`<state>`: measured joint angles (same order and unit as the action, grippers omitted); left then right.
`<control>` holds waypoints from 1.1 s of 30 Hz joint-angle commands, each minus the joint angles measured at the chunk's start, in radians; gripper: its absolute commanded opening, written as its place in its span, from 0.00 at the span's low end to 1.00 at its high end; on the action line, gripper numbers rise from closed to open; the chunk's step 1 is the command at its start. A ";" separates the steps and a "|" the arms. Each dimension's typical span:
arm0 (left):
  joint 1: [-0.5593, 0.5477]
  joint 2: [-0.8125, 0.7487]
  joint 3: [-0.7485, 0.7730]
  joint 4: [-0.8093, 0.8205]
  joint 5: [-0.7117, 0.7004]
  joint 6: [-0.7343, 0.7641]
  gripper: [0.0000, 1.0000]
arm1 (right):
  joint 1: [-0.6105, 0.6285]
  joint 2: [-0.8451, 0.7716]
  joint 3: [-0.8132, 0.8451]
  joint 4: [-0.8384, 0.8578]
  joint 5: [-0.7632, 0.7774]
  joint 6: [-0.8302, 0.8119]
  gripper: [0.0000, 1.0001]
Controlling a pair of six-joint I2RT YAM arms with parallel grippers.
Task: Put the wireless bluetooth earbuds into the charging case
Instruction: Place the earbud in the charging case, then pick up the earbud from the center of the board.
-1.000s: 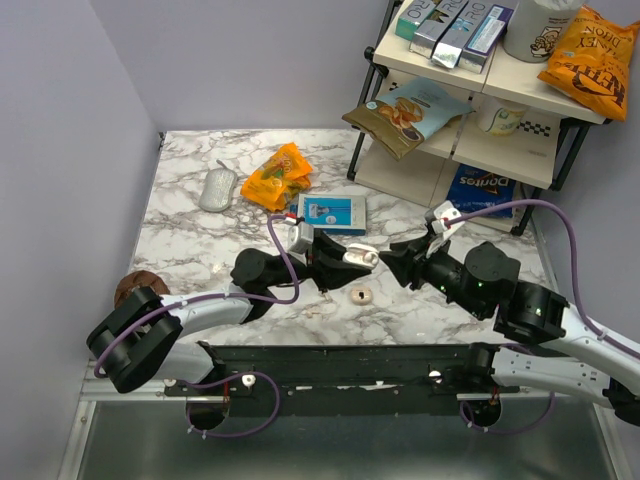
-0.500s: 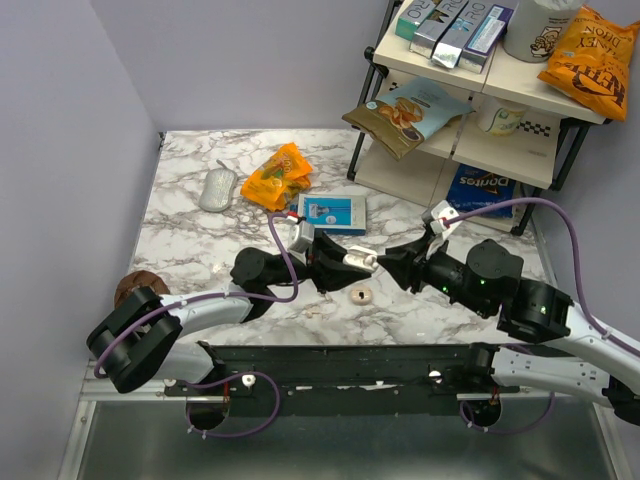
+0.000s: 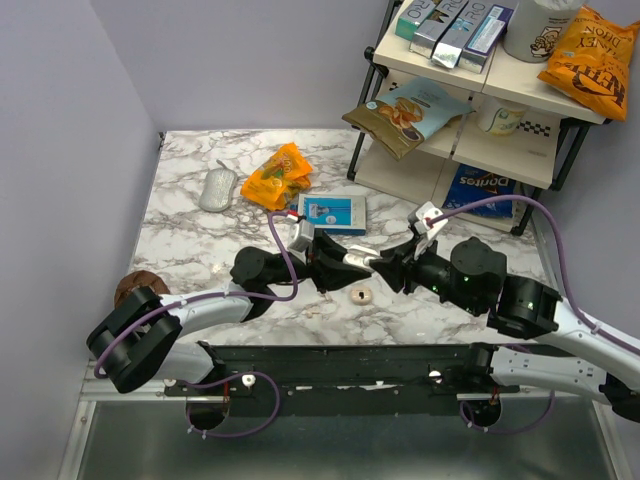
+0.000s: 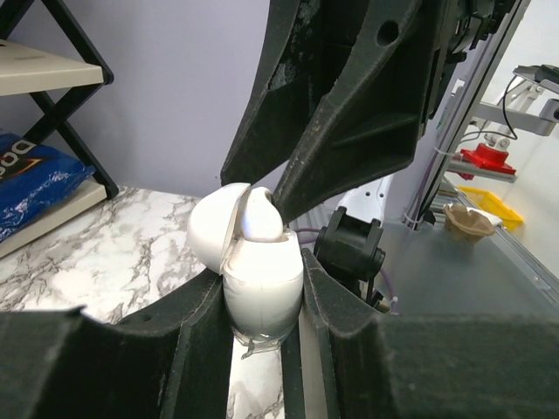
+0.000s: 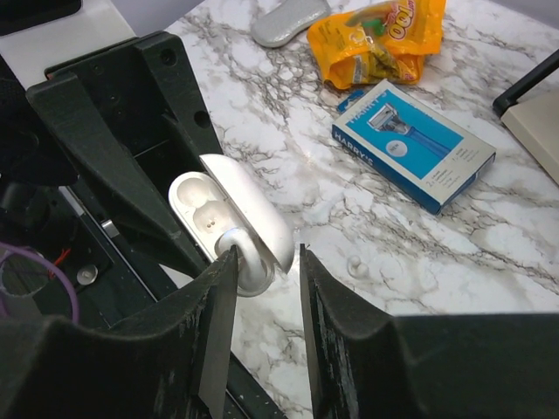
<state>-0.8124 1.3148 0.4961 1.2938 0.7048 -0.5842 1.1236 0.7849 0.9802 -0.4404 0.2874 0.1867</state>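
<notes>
Your left end effector clamps the open charging case above the desk, while your right end effector, part-open, meets its rim; one earbud lies below.

You are looking at a marble table carrying a grey mouse, orange snack bag, blue box and one earbud lying near the middle.

"HARRY'S" stands on the blue box; "Doritos" on the blue bag.
</notes>
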 commanded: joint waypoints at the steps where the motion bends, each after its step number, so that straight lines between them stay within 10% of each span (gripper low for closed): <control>1: 0.004 0.001 0.024 0.397 0.030 -0.005 0.00 | -0.004 0.017 -0.003 -0.018 0.006 -0.004 0.43; 21: 0.005 0.006 0.022 0.397 0.021 0.006 0.00 | -0.004 -0.038 0.014 -0.037 -0.001 -0.055 0.51; 29: 0.035 -0.054 -0.068 0.395 -0.062 0.041 0.00 | -0.025 -0.113 -0.063 -0.001 0.274 0.029 0.47; 33: 0.093 -0.152 -0.183 0.386 -0.157 0.076 0.00 | -0.200 -0.035 -0.194 -0.009 0.063 0.115 0.47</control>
<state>-0.7670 1.2568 0.4133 1.2976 0.6567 -0.5636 1.0458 0.6693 0.9176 -0.4335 0.4500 0.2131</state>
